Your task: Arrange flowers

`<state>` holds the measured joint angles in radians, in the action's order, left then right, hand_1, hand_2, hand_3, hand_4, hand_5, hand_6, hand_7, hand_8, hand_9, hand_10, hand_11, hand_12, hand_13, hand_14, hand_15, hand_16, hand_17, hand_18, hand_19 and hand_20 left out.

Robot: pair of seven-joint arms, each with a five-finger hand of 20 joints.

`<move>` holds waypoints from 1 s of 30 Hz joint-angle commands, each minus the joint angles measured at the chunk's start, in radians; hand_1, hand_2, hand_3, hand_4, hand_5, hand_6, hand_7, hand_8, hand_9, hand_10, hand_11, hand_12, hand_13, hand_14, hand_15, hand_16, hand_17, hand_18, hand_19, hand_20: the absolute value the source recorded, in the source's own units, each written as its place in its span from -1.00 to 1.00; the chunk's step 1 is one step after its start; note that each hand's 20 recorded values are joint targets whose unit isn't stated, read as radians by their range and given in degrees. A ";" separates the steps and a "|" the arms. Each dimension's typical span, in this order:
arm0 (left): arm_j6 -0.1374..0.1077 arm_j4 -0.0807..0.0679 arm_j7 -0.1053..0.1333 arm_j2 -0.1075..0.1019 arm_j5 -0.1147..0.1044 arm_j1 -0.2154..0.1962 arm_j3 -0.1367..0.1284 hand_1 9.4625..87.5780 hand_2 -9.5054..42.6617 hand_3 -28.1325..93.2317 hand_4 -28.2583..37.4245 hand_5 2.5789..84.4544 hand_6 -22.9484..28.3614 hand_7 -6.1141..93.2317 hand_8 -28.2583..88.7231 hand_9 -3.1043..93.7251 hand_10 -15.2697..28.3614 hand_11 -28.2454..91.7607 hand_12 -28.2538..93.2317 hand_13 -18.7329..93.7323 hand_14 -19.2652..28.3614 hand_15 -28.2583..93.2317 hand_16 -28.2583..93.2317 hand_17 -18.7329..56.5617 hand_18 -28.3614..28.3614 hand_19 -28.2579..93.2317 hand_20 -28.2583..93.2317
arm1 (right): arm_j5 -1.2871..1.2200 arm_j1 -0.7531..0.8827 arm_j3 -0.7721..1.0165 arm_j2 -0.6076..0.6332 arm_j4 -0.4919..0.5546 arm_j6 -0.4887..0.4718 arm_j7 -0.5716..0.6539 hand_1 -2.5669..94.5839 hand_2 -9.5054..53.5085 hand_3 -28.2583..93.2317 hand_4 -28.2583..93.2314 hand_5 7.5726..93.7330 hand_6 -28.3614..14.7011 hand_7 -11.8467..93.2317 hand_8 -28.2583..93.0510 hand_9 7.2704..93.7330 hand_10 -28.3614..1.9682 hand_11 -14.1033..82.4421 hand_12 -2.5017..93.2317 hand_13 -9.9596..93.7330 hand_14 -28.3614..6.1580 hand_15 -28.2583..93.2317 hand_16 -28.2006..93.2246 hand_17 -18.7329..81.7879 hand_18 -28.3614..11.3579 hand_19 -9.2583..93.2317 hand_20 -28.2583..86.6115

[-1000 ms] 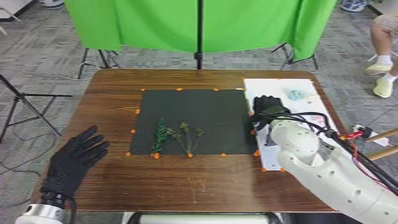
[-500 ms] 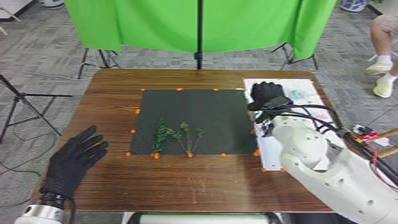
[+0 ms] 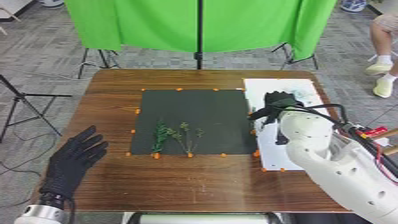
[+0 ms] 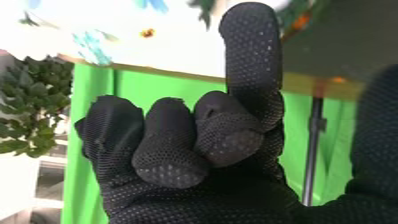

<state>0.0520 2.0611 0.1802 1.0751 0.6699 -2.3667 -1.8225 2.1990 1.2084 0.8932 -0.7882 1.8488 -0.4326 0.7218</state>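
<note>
On the brown table [image 3: 213,191], the arrangement is judged to be at an early stage. Beyond the far edge hangs a green curtain [image 3: 142,30]. The dark mat [image 3: 200,112] serves as the layout area; further stems presumably remain to be added. The white sheet [image 3: 280,159] adjoins its right edge. The white arm [image 3: 324,162] obstructs part of the sheet. The right hand [image 4: 253,65] has partly bent fingers, with the thumb apart. The left hand [image 3: 73,162] is spread by the table's left edge. The leafy sprig [image 3: 160,137] and branching sprig [image 3: 186,136] lie side by side, left of centre at the mat's near edge.
</note>
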 commanded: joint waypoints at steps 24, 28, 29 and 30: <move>0.014 -0.010 -0.027 0.003 0.006 -0.002 0.002 -0.64 -0.64 0.59 -0.96 -0.29 0.04 -0.47 -0.67 -0.34 0.26 -0.12 -0.25 -0.24 0.40 0.11 -0.52 -0.72 0.74 0.29 -0.37 | 0.010 0.087 -0.077 -0.090 -0.076 0.086 -0.055 0.43 -1.00 -0.08 -1.00 0.75 0.40 -0.20 -0.42 0.91 0.44 0.57 -0.09 0.73 0.19 0.79 0.09 0.32 -0.61 1.00 0.54; 0.012 -0.011 -0.027 0.005 0.006 -0.001 0.001 -0.64 -0.64 0.59 -0.97 -0.29 0.04 -0.47 -0.67 -0.34 0.26 -0.12 -0.25 -0.24 0.40 0.11 -0.52 -0.72 0.74 0.29 -0.37 | -0.016 0.139 -0.041 -0.088 -0.076 0.152 -0.129 0.28 -1.00 0.35 -1.00 0.77 0.38 -0.08 -0.40 0.93 0.46 0.58 -0.09 0.74 0.22 0.78 0.12 0.31 -0.59 1.00 0.51; 0.009 -0.008 -0.025 0.007 0.005 -0.008 0.000 -0.64 -0.64 0.60 -0.96 -0.29 0.04 -0.47 -0.67 -0.34 0.26 -0.12 -0.25 -0.24 0.40 0.11 -0.52 -0.72 0.74 0.29 -0.37 | -0.001 0.152 -0.036 -0.082 -0.076 0.177 -0.161 0.24 -1.00 0.44 -1.00 0.77 0.34 -0.06 -0.40 0.92 0.46 0.59 -0.08 0.74 0.21 0.78 0.13 0.31 -0.59 1.00 0.51; 0.009 -0.010 -0.024 0.006 0.004 -0.005 0.001 -0.65 -0.64 0.60 -0.96 -0.29 0.04 -0.47 -0.67 -0.34 0.26 -0.12 -0.25 -0.24 0.40 0.11 -0.52 -0.72 0.74 0.29 -0.37 | 0.016 0.156 -0.046 -0.077 -0.074 0.206 -0.157 0.18 -1.00 0.53 -1.00 0.75 0.30 -0.02 -0.39 0.91 0.46 0.60 -0.07 0.73 0.22 0.79 0.14 0.29 -0.58 1.00 0.51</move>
<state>0.0558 2.0589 0.1634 1.0744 0.6704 -2.3624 -1.8225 2.2238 1.2557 0.8643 -0.8739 1.7921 -0.3267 0.6395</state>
